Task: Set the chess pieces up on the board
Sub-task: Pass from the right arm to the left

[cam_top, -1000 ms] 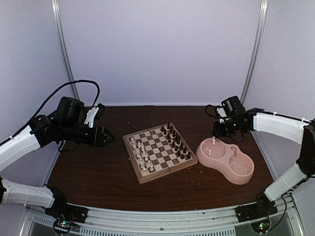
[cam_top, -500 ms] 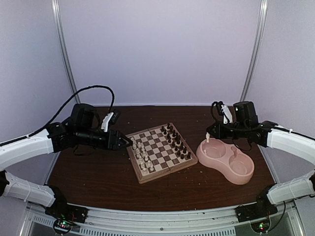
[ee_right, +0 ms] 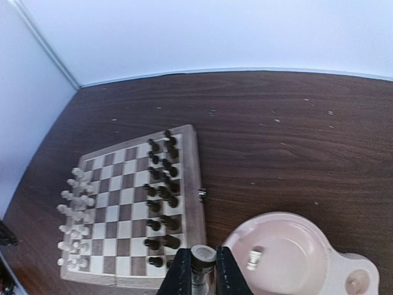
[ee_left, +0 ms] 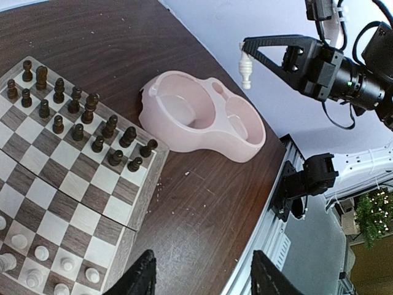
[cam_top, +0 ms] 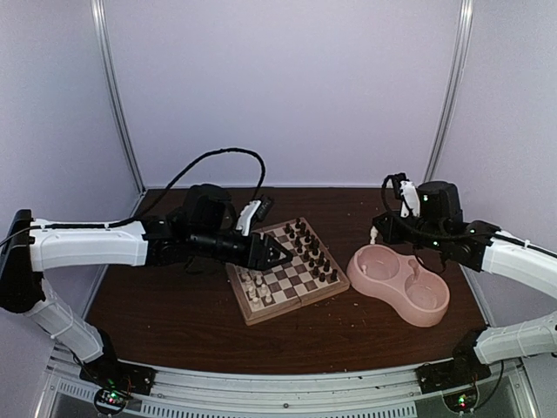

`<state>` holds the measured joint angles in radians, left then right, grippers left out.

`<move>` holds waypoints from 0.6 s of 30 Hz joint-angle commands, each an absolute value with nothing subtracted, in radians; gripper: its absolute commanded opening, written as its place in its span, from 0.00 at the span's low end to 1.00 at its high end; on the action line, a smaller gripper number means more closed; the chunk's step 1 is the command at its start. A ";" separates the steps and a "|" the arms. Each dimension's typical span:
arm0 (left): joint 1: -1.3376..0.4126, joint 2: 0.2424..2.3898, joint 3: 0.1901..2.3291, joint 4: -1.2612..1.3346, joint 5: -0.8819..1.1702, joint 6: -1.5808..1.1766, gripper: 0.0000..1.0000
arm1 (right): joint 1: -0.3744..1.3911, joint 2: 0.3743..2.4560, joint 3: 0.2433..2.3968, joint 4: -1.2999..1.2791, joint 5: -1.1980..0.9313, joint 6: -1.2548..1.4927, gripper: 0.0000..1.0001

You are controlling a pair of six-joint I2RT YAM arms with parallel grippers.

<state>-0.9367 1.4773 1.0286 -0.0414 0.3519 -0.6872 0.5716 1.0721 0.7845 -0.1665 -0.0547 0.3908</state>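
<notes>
Hovering over the board [ee_left: 80,178], the left gripper [ee_left: 199,276] has its fingers spread and empty. White chess pieces [ee_right: 73,203] line the board's left side and dark pieces [ee_right: 161,190] its right. Farther off, the right gripper [ee_right: 201,273] pinches one white piece [ee_left: 245,63] above the pink bowl [ee_left: 184,132].

Both arms reaching in, one over the board and one by the bowl

The left gripper [cam_top: 280,256] hangs over the board [cam_top: 300,302], and its arm hides some of the cream pieces [cam_top: 253,284] bunched along the left edge. The dark pieces [cam_top: 313,250] line the opposite edge. The right gripper [cam_top: 375,236] is up above the far-left rim of the pink double bowl [cam_top: 426,315], pinching a tiny cream piece [cam_top: 372,232].
</notes>
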 commanded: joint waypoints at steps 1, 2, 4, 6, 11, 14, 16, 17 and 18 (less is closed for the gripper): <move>-0.941 1.502 1.094 0.025 0.325 -0.669 0.53 | 0.569 1.094 0.773 -0.264 0.179 0.390 0.09; -0.942 1.502 1.098 0.014 0.317 -0.662 0.53 | 0.569 1.097 0.768 -0.263 0.182 0.391 0.09; -0.942 1.500 1.103 0.005 0.306 -0.652 0.53 | 0.568 1.101 0.761 -0.254 0.176 0.396 0.09; -0.941 1.501 1.102 0.005 0.304 -0.648 0.53 | 0.567 1.099 0.752 -0.233 0.158 0.401 0.09; -0.953 1.519 1.104 0.008 0.305 -0.630 0.55 | 0.567 1.109 0.753 -0.215 0.135 0.416 0.09; -0.965 1.542 1.129 0.005 0.306 -0.615 0.56 | 0.568 1.125 0.762 -0.231 0.138 0.426 0.09; -0.971 1.559 1.149 -0.017 0.305 -0.603 0.56 | 0.568 1.133 0.772 -0.245 0.127 0.441 0.09; -0.974 1.567 1.157 -0.030 0.301 -0.595 0.56 | 0.567 1.137 0.777 -0.242 0.103 0.444 0.09; -0.978 1.575 1.166 -0.038 0.296 -0.587 0.56 | 0.567 1.141 0.781 -0.228 0.048 0.441 0.09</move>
